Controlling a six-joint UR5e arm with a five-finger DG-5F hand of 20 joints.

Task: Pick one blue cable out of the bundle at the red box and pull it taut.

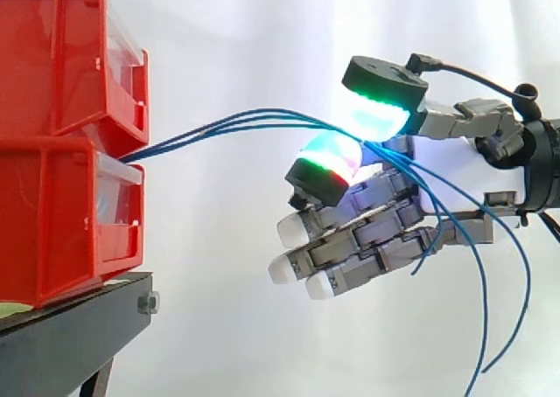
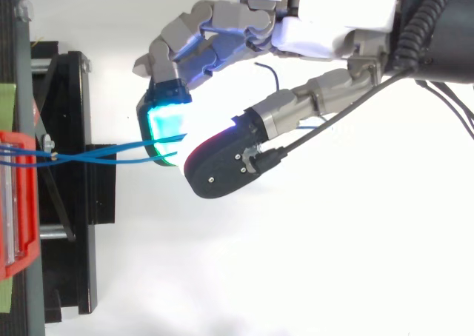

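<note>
A bundle of thin blue cables (image 1: 227, 124) comes out between the two stacked red boxes (image 1: 61, 213) at the left and rises in a slack arc to the right. My hand (image 1: 411, 213) is right of the boxes, well clear of them. Its thumb pad (image 1: 376, 108) and one finger pad (image 1: 328, 163) are closed on the strands, glowing green, cyan and red. The other fingers are curled below with white pads. Past the pinch the cables drape over the palm and hang down loose (image 1: 486, 309). From above, the cables (image 2: 96, 152) run from the red box (image 2: 18, 203) to the cyan pad (image 2: 167, 121).
The boxes sit on a black stand (image 1: 70, 336) whose frame (image 2: 74, 203) juts toward the hand in the top view. A white curtain is behind everything. There is open space between the boxes and the hand.
</note>
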